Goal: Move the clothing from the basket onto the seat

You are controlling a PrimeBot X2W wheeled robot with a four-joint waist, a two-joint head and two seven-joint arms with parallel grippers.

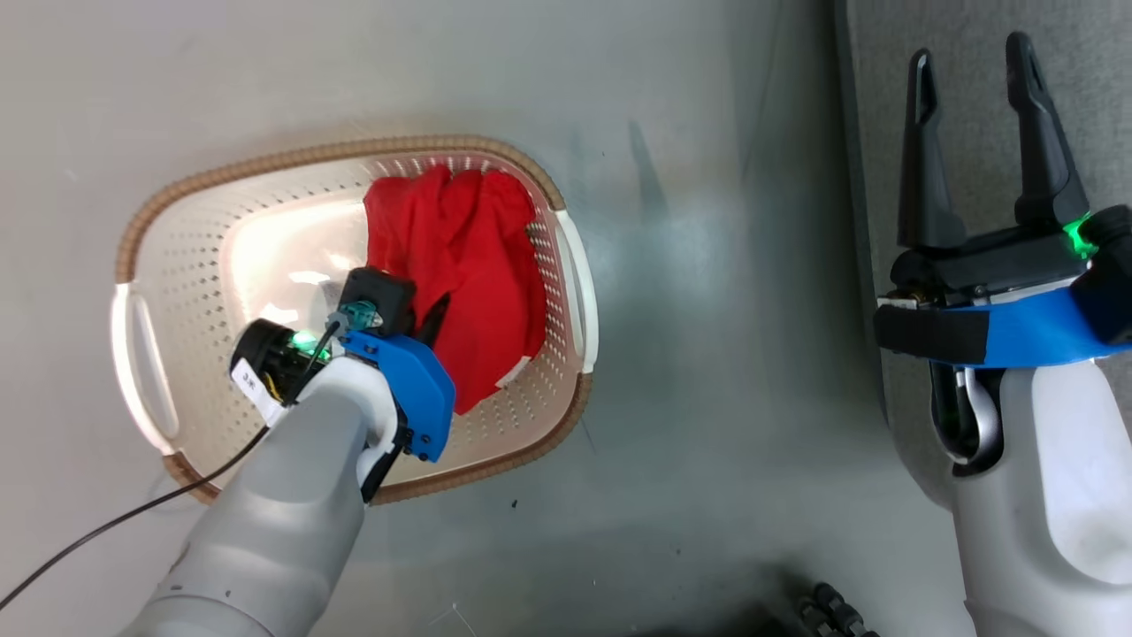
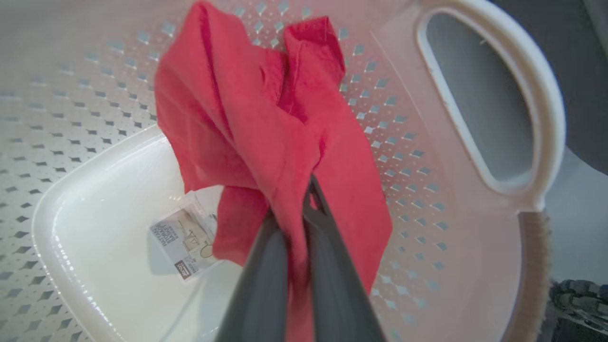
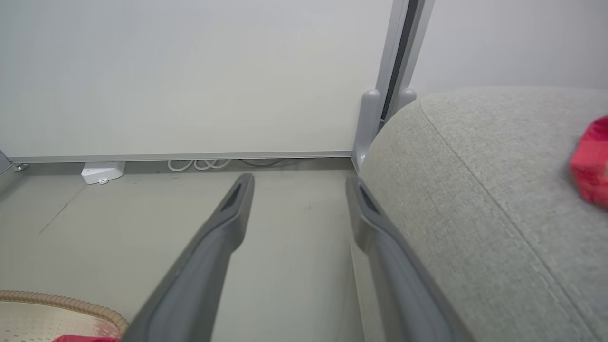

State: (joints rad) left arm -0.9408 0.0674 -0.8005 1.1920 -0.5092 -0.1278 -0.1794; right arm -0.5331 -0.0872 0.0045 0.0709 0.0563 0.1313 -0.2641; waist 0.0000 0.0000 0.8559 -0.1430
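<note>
Clothing [image 2: 266,118] sat pinched in the left tool [image 2: 294,205] inside the basket [image 1: 354,149]; a straight upward lift looked best; right tool [image 1: 970,62] stood wide.

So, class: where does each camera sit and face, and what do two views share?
Head view: on the head, facing down at the floor; left gripper in the cream perforated plastic basket, open right gripper by the light grey fabric seat.
Left wrist view: on that wrist, facing into the basket; fingers shut on the bright red fabric garment.
Right wrist view: on that wrist, facing a white wall; open fingers.
Shared: head and left wrist views show basket and garment.
</note>
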